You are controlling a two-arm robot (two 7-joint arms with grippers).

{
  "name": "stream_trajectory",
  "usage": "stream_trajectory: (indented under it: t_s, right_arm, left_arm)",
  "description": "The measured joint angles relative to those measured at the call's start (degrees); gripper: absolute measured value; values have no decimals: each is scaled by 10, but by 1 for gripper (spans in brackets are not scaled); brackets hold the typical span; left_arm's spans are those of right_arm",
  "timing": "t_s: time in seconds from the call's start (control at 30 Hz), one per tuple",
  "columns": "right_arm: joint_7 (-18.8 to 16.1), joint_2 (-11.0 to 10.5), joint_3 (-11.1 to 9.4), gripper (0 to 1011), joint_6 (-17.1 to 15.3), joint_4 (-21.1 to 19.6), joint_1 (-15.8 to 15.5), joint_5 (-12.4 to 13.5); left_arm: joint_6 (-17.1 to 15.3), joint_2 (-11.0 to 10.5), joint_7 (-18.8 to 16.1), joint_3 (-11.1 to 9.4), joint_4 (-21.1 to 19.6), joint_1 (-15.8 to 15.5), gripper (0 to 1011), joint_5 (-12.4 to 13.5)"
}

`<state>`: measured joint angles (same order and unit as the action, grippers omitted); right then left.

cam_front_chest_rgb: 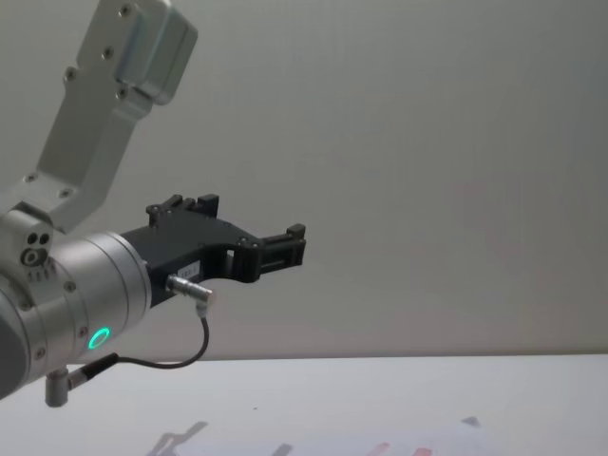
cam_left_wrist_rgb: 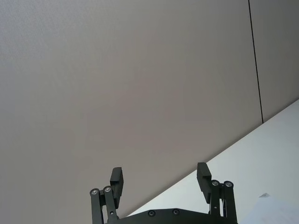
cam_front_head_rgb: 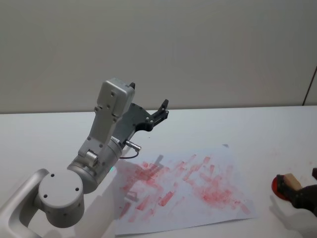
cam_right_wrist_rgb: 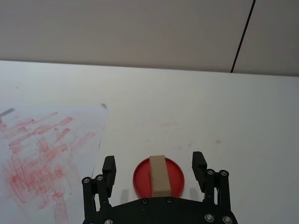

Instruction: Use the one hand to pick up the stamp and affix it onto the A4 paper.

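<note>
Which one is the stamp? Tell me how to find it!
Look at the white table and find the paper smeared with red. Off its right side, near the right gripper, sits a round red pad. The stamp is the small tan wooden block lying on that pad.

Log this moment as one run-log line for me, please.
right claw: open, straddling stamp | stamp: on red ink pad, not gripped | left claw: open, raised | A4 paper: flat, red marks
</note>
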<state>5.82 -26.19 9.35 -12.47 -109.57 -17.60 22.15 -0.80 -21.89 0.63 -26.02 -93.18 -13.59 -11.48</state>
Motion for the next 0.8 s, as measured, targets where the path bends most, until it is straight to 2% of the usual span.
stream_trajectory:
  t_s: [0.27, 0.67, 0.8]
  right_arm:
    - [-5, 6, 3, 1001, -26, 11, 2, -3]
    - [-13, 16, 7, 1001, -47, 28, 11, -19]
    - [-15, 19, 7, 941, -50, 32, 14, -22]
  left_arm:
    - [0, 0, 0, 0, 0, 0, 1001, 0]
    - [0, 0, 0, 0, 0, 0, 1001, 0]
    - [0, 0, 0, 0, 0, 0, 1001, 0]
